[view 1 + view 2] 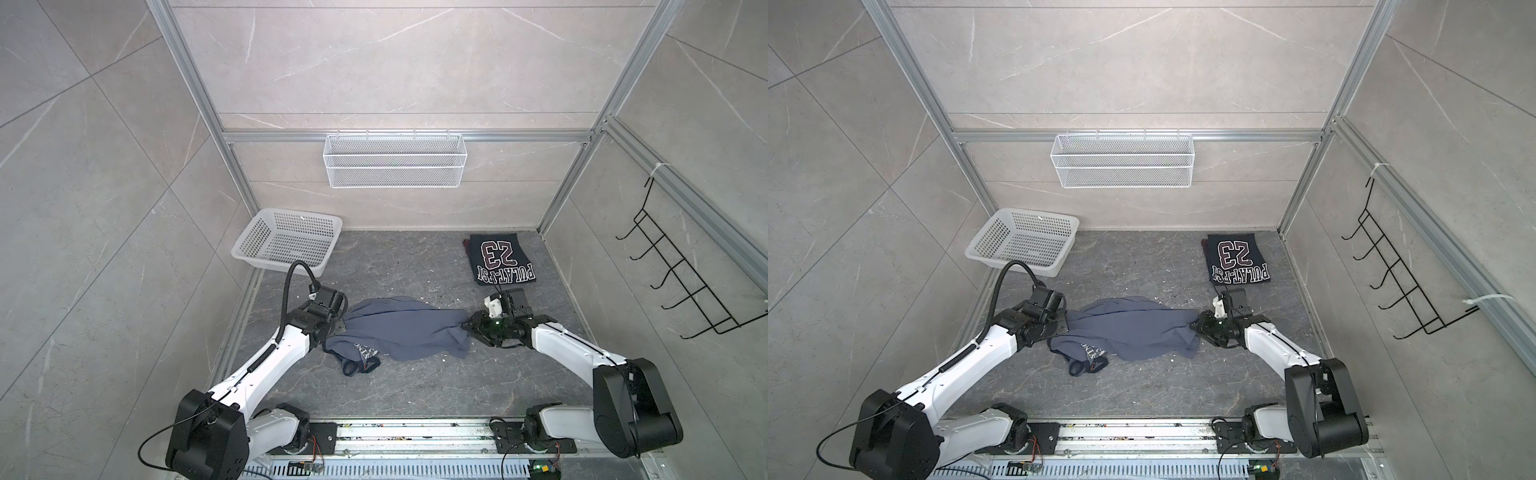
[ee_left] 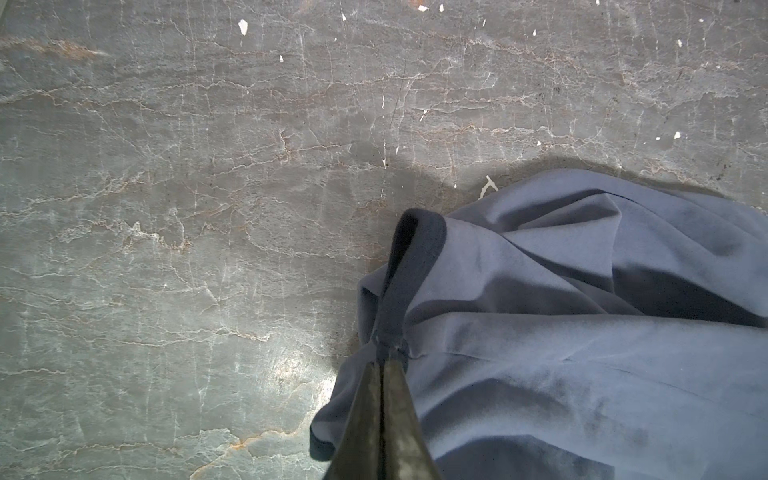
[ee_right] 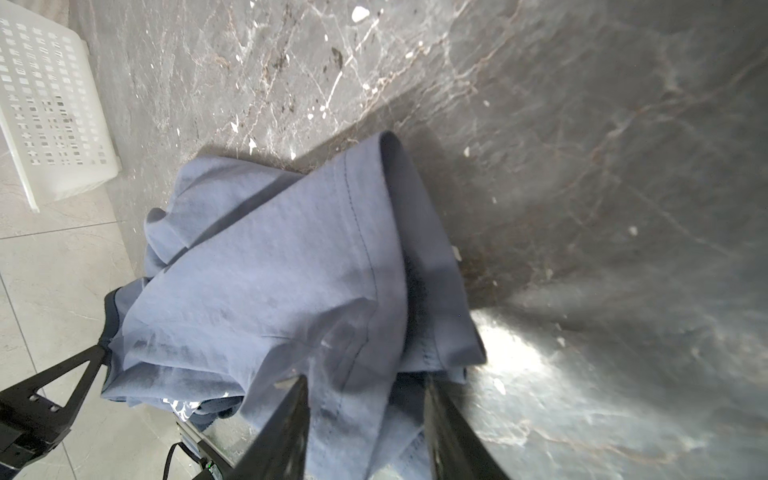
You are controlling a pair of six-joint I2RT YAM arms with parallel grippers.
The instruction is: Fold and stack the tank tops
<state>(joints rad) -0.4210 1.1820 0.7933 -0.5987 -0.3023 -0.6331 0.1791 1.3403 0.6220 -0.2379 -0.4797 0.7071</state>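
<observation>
The navy tank top lies folded at the back right, its white lettering facing up. The slate blue-grey tank top is crumpled mid-floor, stretched between both arms. My left gripper is shut on its dark strap trim at the left end. My right gripper is at the right end. Its jaws stand apart, with the stitched hem bunched loosely between them. White print shows on a turned-up part near the front.
A white perforated basket sits at the back left. A wire mesh basket hangs on the back wall and a black hook rack on the right wall. White flecks dot the grey marble floor.
</observation>
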